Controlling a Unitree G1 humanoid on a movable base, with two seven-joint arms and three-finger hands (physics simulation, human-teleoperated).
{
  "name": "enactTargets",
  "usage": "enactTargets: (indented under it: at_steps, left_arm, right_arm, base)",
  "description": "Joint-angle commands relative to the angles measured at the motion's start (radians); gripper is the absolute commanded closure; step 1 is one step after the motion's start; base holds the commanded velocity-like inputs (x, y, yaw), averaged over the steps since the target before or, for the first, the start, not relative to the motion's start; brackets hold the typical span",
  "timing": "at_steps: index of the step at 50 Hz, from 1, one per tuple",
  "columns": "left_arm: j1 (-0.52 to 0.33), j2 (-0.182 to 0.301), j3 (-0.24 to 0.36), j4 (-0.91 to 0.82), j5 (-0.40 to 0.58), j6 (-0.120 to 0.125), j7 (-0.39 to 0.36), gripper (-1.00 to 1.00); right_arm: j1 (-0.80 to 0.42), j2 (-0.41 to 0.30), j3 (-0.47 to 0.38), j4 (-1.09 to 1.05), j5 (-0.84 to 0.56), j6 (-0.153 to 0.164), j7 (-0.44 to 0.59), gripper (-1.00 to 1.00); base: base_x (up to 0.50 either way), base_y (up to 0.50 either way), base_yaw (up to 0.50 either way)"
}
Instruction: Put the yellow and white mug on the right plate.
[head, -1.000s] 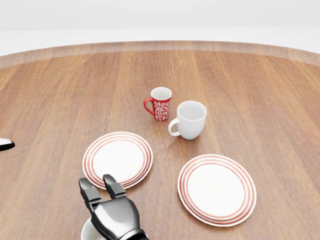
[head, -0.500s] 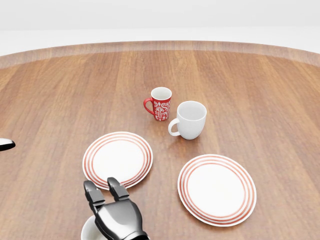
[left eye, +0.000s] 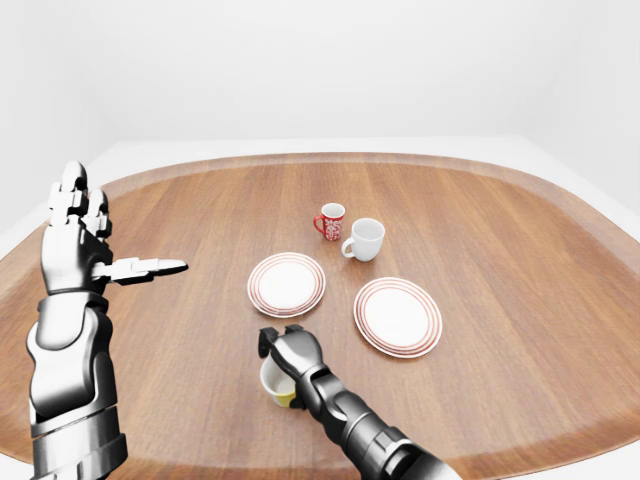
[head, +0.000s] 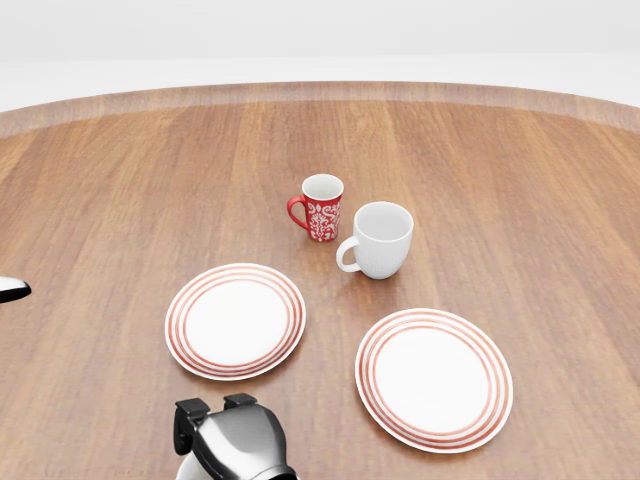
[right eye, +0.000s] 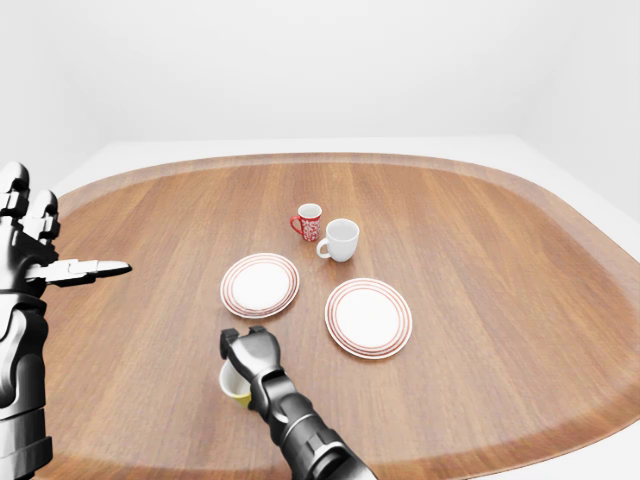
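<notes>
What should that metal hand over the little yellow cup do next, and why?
Probably close its fingers and lift: the right hand sits over the yellow and white mug, which stands on the table, well short of the right plate.

The right hand (left eye: 290, 355) reaches low with fingers curled down — the left hand (left eye: 75, 245) is raised, fingers spread.

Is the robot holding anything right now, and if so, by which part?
The right hand sits over the rim of the yellow and white mug; a closed grip cannot be told. The left hand is raised, open and empty.
</notes>
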Motion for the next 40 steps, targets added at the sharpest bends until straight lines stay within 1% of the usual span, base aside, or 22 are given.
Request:
enactTargets:
  at_steps: [1,10,17,18,20,28,35,40]
  left_arm:
    - [-0.001,0.000,-0.001,-0.001,0.001,0.000,0.000,-1.00]
    - [-0.003,0.002,0.002,0.001,-0.002,0.000,0.001,-1.00]
    - [-0.005,0.004,0.001,0.012,-0.002,0.000,0.001,-1.00]
    - [-0.005,0.005,0.002,0.011,-0.002,0.000,0.002,-1.00]
    - [-0.006,0.006,0.003,0.010,-0.004,0.000,0.002,-1.00]
    - [-0.005,0.005,0.000,0.009,-0.002,0.000,0.004,-1.00]
    - [-0.002,0.001,-0.003,0.006,0.002,0.000,0.002,-1.00]
    - [-0.002,0.001,-0.002,0.007,0.003,0.000,0.000,-1.00]
  right_arm:
    - [0.007,-0.004,-0.002,-0.034,-0.013,0.000,0.007,1.00]
    - [-0.017,-0.023,-0.019,-0.045,0.005,0.000,0.023,1.00]
    - [-0.054,-0.059,-0.053,-0.088,0.049,0.000,0.075,1.00]
    - [-0.056,-0.061,-0.057,-0.094,0.055,0.006,0.082,1.00]
    - [-0.043,-0.074,-0.060,-0.158,0.068,0.021,0.130,1.00]
    - [-0.041,-0.117,-0.074,-0.260,0.100,0.045,0.200,1.00]
    - [-0.070,-0.160,-0.108,-0.289,0.138,0.057,0.226,1.00]
    - [-0.124,-0.191,-0.138,-0.241,0.172,0.048,0.211,1.00]
  base:
    - [0.00,0.00,0.00]
    - [0.00,0.00,0.00]
    - [0.00,0.00,0.00]
    - [0.00,0.00,0.00]
    - [0.00,0.00,0.00]
    - [0.00,0.00,0.00]
    - [0.00,0.00,0.00]
    - [0.00,0.00,0.00]
